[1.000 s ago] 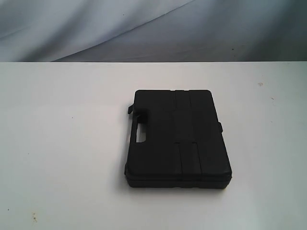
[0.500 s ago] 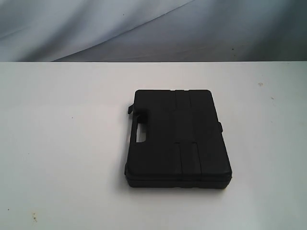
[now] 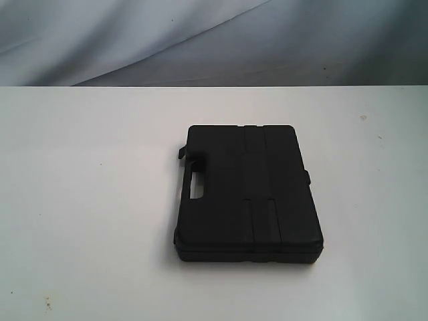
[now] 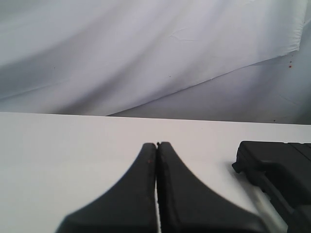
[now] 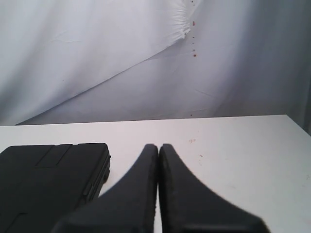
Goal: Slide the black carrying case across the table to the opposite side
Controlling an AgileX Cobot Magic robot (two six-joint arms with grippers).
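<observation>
The black carrying case lies flat on the white table, a little right of the middle, its handle cut-out facing left. Neither arm shows in the exterior view. My left gripper is shut with nothing in it, above bare table, and a corner of the case sits off to one side of it. My right gripper is shut and empty too, with the case lying beside it, apart from the fingers.
A pale grey-blue cloth backdrop hangs behind the table's far edge. Small specks mark the tabletop. The table's far corner shows in the right wrist view.
</observation>
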